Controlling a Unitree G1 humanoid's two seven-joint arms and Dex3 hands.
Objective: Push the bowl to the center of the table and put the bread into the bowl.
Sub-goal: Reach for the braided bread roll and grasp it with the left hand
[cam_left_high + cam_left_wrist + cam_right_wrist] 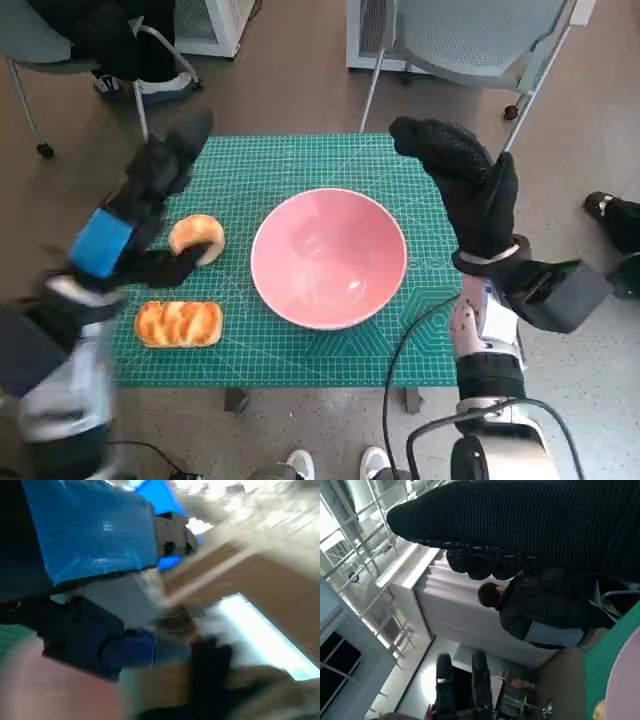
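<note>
Bowl sits approx mid-mat, so push looks done. Bread: roll at 9 o'clock, loaf at 8. Left hand spread, empty, raised well above the table, not lining up a grab yet. Right hand raised at 2, spread, empty, out of the way.

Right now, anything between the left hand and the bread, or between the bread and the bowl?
Nothing visible. The left hand is still high above the table; bare green mat separates the round bread from the pink bowl. A second, flatter loaf lies nearer the robot, off that path.
</note>
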